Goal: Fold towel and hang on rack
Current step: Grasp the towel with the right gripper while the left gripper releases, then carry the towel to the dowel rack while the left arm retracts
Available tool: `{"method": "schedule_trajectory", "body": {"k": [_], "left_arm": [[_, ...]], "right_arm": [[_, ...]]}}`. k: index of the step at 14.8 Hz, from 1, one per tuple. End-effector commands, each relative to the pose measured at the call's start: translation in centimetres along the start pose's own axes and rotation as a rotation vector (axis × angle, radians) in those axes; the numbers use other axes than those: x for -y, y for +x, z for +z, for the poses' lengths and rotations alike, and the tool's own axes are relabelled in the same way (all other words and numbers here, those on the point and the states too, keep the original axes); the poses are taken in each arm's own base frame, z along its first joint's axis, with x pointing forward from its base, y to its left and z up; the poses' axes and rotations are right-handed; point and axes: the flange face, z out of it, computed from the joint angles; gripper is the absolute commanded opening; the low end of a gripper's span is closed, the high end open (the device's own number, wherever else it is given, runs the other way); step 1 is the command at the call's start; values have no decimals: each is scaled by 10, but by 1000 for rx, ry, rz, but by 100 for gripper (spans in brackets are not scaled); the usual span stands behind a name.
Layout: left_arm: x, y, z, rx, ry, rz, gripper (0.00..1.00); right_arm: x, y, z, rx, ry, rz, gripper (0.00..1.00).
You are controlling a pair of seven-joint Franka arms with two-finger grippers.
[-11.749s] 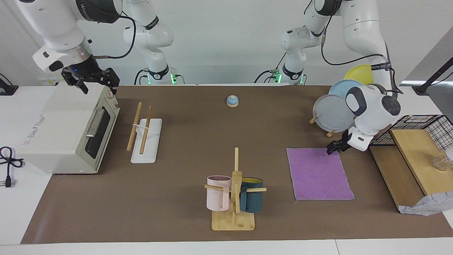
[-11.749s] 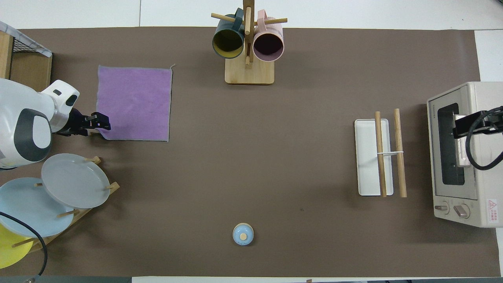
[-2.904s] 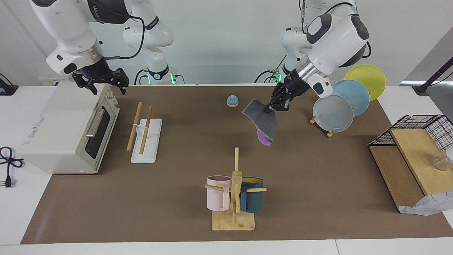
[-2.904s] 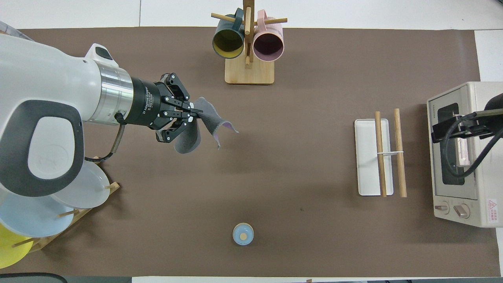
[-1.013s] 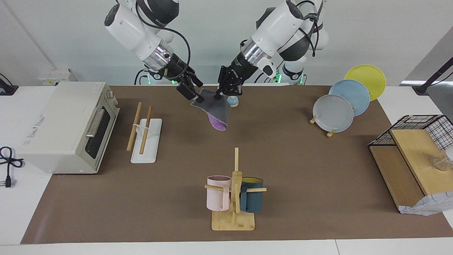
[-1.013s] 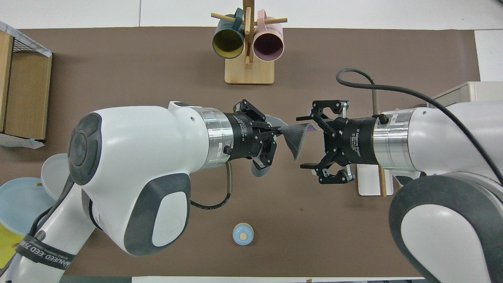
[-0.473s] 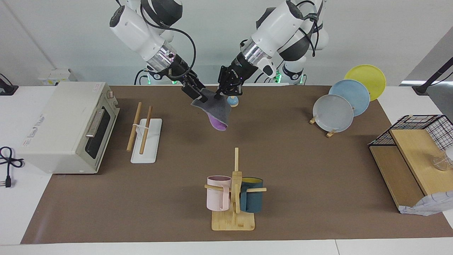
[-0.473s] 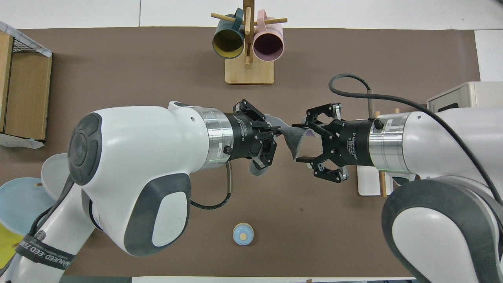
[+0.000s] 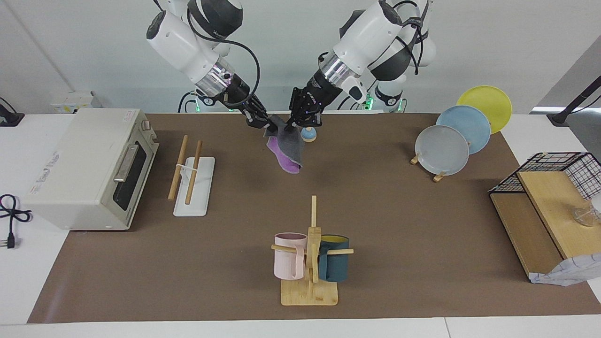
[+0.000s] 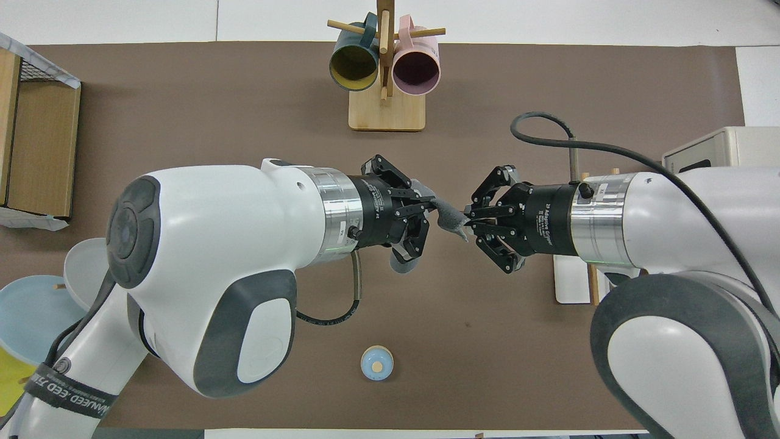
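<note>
**Purple-and-grey towel held between two arms**

Pinched in the air over the table's middle: towel (image 9: pixel 285 149), left gripper (image 9: pixel 292 123) and right gripper (image 9: pixel 271 127) both clamped on its upper edge. Probably a handover or fold. Next: carry toward rack (image 9: pixel 187 168) near the right arm's edge.

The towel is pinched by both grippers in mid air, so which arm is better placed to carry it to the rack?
Probably the right: its gripper grips the towel on the side toward the rack.
</note>
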Motion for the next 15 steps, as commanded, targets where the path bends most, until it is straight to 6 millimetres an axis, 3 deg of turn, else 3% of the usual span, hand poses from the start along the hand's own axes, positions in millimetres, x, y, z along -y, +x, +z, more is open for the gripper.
{"method": "schedule_trajectory", "body": {"k": [1, 3, 4, 5, 10, 15], "left_arm": [[9, 3, -3, -9, -22, -7, 0], [8, 4, -3, -15, -26, 4, 0], [10, 4, -2, -29, -33, 38, 42], [14, 2, 0, -44, -41, 65, 97], [9, 6, -1, -60, -47, 134, 100], [-32, 53, -15, -126, -61, 315, 100]], "right_arm": [[9, 5, -10, 26, 9, -16, 0], [12, 8, -16, 31, -2, -33, 0], [14, 13, -20, 32, -8, -43, 0], [14, 17, -23, 33, -17, -56, 0], [11, 34, -35, 38, -71, -152, 0], [-3, 67, -58, -54, -273, -523, 0]]}}
